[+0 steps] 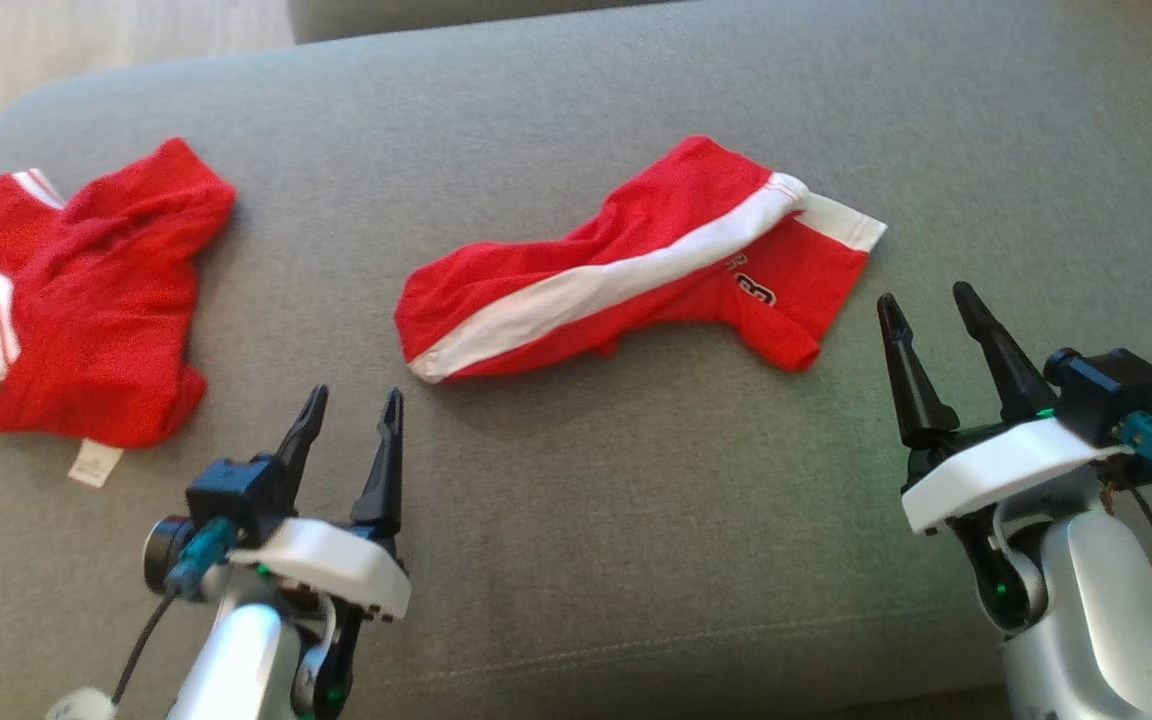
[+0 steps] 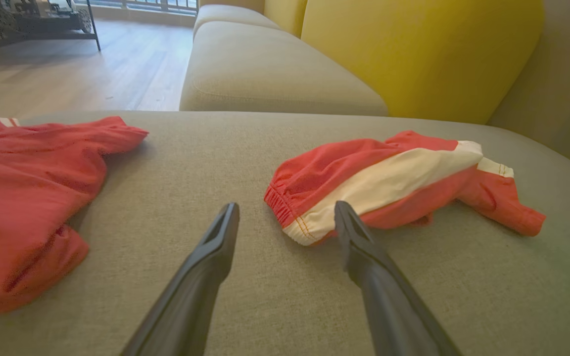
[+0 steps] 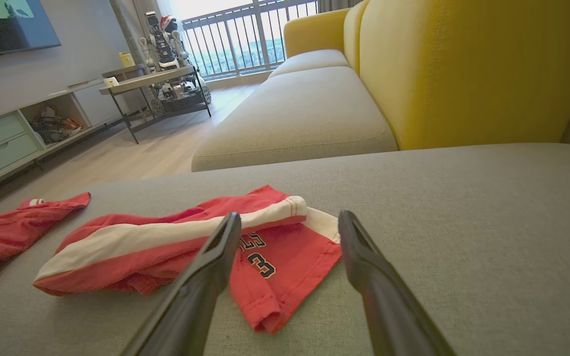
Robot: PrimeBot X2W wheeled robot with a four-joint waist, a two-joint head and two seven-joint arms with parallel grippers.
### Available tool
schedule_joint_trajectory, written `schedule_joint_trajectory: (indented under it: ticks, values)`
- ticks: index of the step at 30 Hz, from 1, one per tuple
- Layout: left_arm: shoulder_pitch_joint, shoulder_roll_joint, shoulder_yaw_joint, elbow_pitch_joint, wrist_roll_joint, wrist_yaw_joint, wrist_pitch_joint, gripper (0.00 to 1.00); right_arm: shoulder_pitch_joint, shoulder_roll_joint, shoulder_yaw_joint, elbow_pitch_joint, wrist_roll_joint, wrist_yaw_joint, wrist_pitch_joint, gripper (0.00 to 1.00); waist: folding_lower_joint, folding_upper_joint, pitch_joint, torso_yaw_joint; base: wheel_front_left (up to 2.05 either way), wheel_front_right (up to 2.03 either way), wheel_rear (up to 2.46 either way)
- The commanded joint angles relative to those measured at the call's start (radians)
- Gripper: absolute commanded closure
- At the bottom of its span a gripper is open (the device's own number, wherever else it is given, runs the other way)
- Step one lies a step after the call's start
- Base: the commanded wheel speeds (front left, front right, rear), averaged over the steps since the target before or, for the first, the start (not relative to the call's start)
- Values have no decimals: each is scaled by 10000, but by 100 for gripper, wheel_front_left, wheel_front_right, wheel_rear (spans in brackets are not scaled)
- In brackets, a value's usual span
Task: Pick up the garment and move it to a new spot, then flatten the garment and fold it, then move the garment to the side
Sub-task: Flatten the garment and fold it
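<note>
The garment, red shorts with a white side stripe and a number print, lies crumpled in the middle of the grey cushion; it also shows in the left wrist view and in the right wrist view. My left gripper is open and empty, hovering just short of the shorts' near left end. Off the shorts' right leg, my right gripper stands open with nothing between its fingers.
A second red garment with white trim lies bunched at the cushion's left end. Yellow backrests rise behind the seat. Wooden floor, a side table and a low cabinet lie beyond the cushion's left.
</note>
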State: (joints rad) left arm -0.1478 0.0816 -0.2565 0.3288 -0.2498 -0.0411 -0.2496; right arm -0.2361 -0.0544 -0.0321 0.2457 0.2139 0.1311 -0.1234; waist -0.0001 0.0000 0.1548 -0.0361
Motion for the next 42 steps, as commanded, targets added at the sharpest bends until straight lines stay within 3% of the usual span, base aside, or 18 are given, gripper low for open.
schedule_joint_trajectory:
  ticks: [1, 12, 32, 33, 34, 42]
  values:
    - [-606, -18, 287, -98, -100, -87, -121, 0, -387, 41, 242, -393, 60, -4, -26, 0, 1, 0, 183, -182, 0, 0, 0]
    - [-1869, -261, 455, 2133, -1058, -206, -122, 0, -513, 41, 218, -276, 70, -4, -103, 0, 1, 0, 640, -610, 0, 0, 0]
    - [-2749, -308, -254, 3647, -1325, -665, -122, 0, -796, 41, 289, 48, 88, -4, -255, 0, 1, 0, 936, -646, 0, 0, 0]
    - [-2774, -308, -295, 3688, -1340, -683, -122, 56, -803, 41, 294, 58, 92, -4, -262, 0, 1, 0, 935, -645, 0, 0, 0]
    - [-2794, -309, -347, 3717, -1352, -702, -122, 100, -807, 41, 294, 70, 93, -4, -267, 0, 1, 0, 929, -639, 0, 0, 0]
    - [-2592, -205, -480, 3050, -1197, -780, -122, 100, -876, 41, 226, 268, 40, -4, -289, 0, 1, 0, 717, -308, 0, 0, 0]
